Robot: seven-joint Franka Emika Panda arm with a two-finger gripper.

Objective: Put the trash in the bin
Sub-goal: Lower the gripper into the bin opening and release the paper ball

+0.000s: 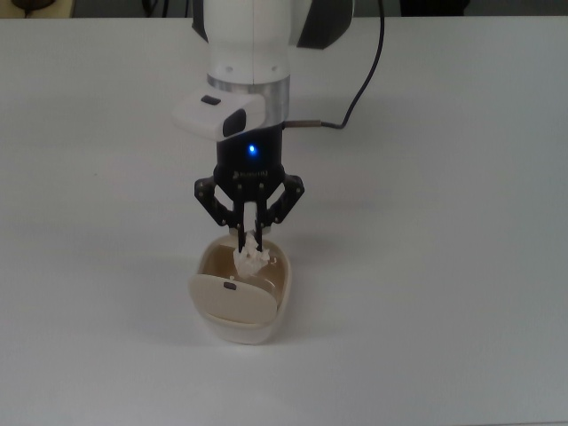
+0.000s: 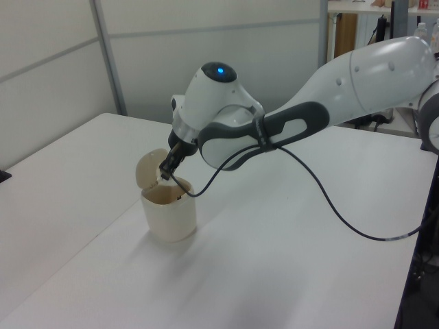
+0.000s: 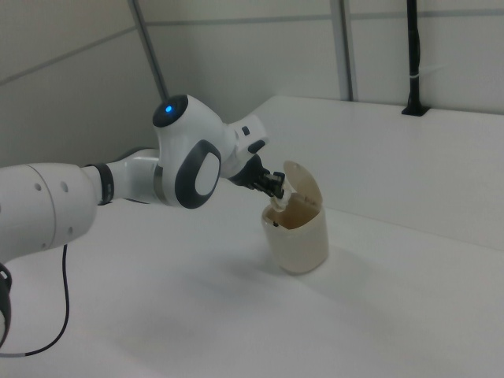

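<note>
Pinching the small crumpled off-white paper wad (image 1: 251, 258) between its black fingers, the gripper (image 1: 249, 241) of the white robot arm (image 2: 357, 75) hangs just over the open mouth of the small beige rounded plastic bin (image 1: 241, 293). In the top view the wad sits inside the outline of the bin's rim, near the rim's far edge, with the fingertips closed on its upper part. The wad is above the bin's hollow and is not lying on the bin's floor; whether it touches the rim I cannot tell.

The bin stands upright on the white counter (image 1: 444, 266). Its swing flap lid (image 1: 232, 303) is tipped open: in the top view it lies across the bin's near side, with a small dark mark at its middle, and in the left view the lid (image 2: 151, 170) stands up on the side of the bin away from the arm. In the right view the lid (image 3: 304, 186) rises behind the bin's opening, and the gripper (image 3: 275, 187) reaches in towards the bin (image 3: 298, 236) from the right view's left.

A blue light (image 1: 251, 149) glows on the arm's wrist just above the gripper. A black cable (image 1: 368, 62) runs from the wrist across the counter, away from the bin.
</note>
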